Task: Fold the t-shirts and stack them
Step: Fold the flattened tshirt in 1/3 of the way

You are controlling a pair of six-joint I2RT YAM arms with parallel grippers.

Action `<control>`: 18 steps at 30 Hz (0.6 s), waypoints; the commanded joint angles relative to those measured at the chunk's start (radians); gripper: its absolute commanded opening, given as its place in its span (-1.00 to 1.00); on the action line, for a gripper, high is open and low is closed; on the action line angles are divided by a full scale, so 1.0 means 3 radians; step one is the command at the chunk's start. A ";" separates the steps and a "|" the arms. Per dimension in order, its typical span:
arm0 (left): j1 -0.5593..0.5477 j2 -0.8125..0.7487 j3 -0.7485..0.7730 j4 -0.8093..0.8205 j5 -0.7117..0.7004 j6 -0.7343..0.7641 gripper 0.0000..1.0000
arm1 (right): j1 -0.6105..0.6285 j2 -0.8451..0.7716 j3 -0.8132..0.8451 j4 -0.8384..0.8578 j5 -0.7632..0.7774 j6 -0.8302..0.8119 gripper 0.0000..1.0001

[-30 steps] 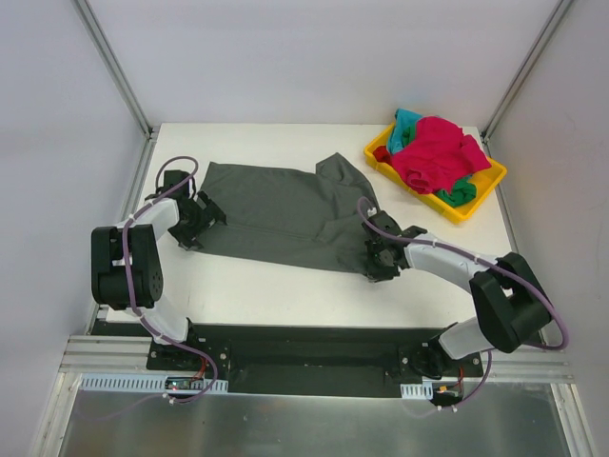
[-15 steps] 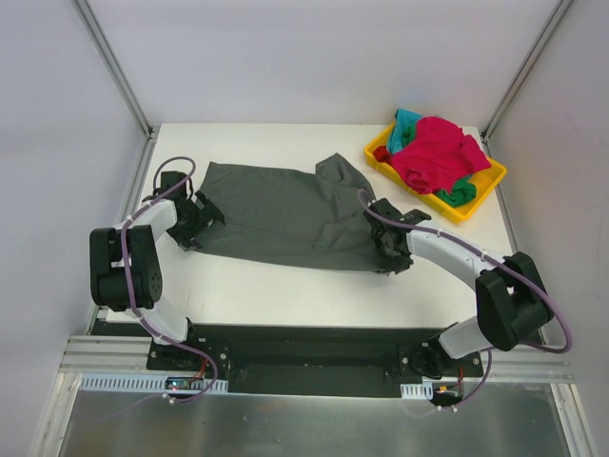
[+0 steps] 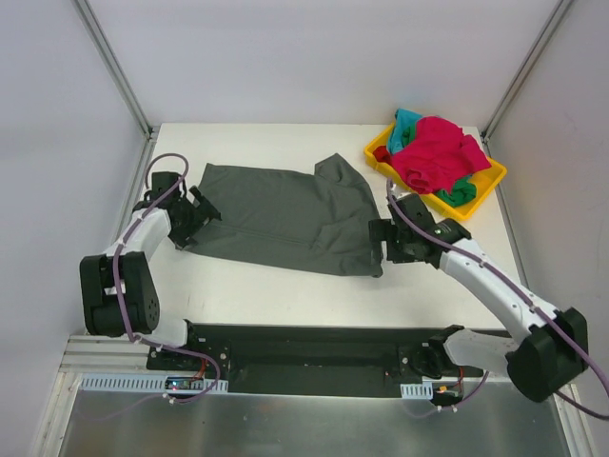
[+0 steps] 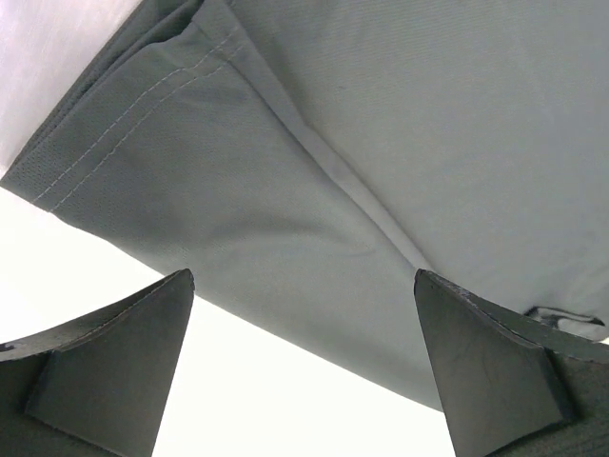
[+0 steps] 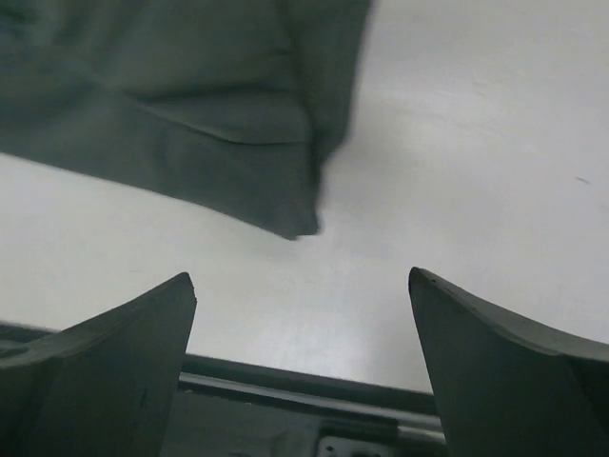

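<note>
white table (image 3: pixel 285 286) holds grey t-shirt (image 3: pixel 285 214) laid out — left gripper (image 3: pixel 195 216) at its left edge, right gripper (image 3: pixel 386 238) just off its right corner, both jaws spread, empty.

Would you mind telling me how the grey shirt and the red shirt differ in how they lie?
The grey shirt is spread nearly flat, while the red shirt is crumpled into a heap. The grey shirt lies directly on the table; the red shirt sits in the yellow tray, on top of teal cloth. The grey shirt covers far more area than the bunched red shirt. Neither is stacked yet.
</note>
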 commanded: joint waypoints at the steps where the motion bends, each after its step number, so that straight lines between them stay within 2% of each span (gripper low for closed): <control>1: 0.0016 -0.0223 0.0116 -0.0058 0.0195 -0.0050 0.98 | 0.0008 -0.0193 -0.0294 0.1325 -0.1467 0.0173 0.92; 4: -0.0005 -0.0049 0.0290 -0.0053 0.0337 -0.0061 0.98 | 0.0003 0.0148 -0.0203 0.1650 -0.1725 0.0301 0.92; 8: -0.0041 0.0314 0.0499 0.0013 0.0517 -0.0122 0.98 | 0.0008 0.0859 0.0139 0.1507 -0.1705 0.0337 0.92; 13: -0.0066 0.0662 0.0536 0.0029 0.0359 -0.0066 0.98 | 0.0003 0.1300 0.0166 0.1333 -0.1302 0.0348 0.92; 18: -0.0143 0.0708 0.0280 0.0029 0.0164 -0.0087 0.98 | -0.0043 0.1413 -0.0023 0.1063 -0.0861 0.0169 0.92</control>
